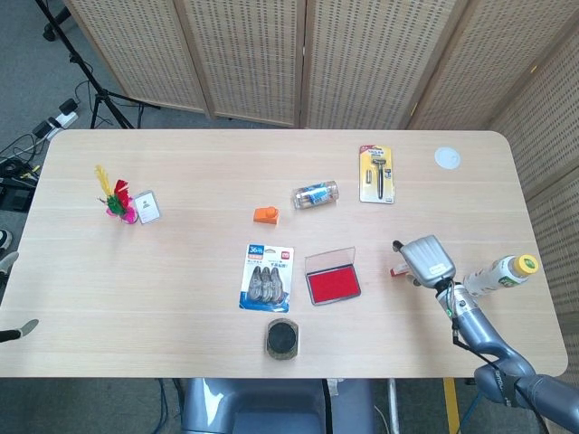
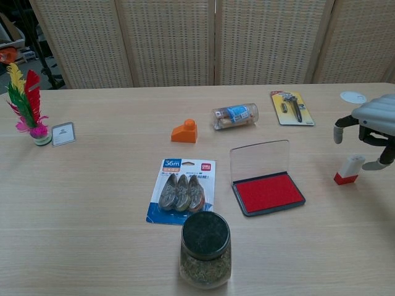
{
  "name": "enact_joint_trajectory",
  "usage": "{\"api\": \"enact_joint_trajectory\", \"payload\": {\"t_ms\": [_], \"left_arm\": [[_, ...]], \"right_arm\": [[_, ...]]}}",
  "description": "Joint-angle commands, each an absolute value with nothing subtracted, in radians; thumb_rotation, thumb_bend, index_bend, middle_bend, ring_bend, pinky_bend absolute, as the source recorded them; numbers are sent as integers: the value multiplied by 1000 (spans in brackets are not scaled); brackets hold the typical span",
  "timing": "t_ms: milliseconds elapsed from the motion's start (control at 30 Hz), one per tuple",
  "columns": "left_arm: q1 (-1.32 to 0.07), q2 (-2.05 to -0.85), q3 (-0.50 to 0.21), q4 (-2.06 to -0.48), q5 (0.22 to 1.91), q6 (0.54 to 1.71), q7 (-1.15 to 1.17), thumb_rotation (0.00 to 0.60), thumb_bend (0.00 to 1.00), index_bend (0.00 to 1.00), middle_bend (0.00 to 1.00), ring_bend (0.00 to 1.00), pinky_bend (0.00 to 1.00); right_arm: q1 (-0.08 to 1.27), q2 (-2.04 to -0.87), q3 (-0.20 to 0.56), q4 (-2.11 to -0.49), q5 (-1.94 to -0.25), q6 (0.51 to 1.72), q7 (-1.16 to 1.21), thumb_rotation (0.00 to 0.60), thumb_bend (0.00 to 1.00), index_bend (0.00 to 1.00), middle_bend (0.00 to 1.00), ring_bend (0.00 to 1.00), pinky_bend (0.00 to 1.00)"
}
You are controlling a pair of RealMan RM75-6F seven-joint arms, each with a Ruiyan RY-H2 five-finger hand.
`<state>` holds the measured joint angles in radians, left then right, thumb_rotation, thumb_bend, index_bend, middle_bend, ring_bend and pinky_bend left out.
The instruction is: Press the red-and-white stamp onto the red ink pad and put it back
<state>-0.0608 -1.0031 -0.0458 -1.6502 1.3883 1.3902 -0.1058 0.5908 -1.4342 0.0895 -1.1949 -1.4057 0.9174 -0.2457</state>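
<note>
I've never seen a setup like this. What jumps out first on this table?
Probably the open red ink pad near the table's middle, its clear lid raised. At the right edge, the robot's grey right hand hovers over a small red-and-white stamp standing upright, fingers apart and not gripping it. At the far left, a feathered shuttlecock in bright pink, green and yellow also catches the eye.

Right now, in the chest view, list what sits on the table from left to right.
Feather shuttlecock → small card → orange piece → ink pad → razor pack → stamp → right robot hand.
</note>
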Motion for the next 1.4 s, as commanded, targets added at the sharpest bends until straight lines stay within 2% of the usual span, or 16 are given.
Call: {"api": "enact_joint_trajectory", "payload": {"t_ms": [33, 267, 667, 1400], "left_arm": [[-61, -1002, -46, -1650, 1389, 1391, -109, 600, 49, 0, 0, 0, 0], [-62, -1000, -43, -1649, 1391, 1389, -111, 600, 49, 0, 0, 0, 0], [-67, -1001, -44, -1648, 1384, 1380, -104, 600, 49, 0, 0, 0, 0], [-69, -1005, -43, -1649, 1379, 1379, -90, 600, 52, 0, 0, 0, 0]], "right_arm": [[594, -1445, 87, -1180, -1401, 913, -250, 600, 260, 368, 894, 974, 1000], [597, -1466, 79, -1141, -1394, 909, -254, 600, 260, 370, 894, 974, 1000], [609, -1485, 69, -1088, -1389, 890, -252, 600, 347, 387, 895, 974, 1000], [622, -1505, 58, -1050, -1372, 843, -185, 600, 363, 417, 895, 974, 1000]]}}
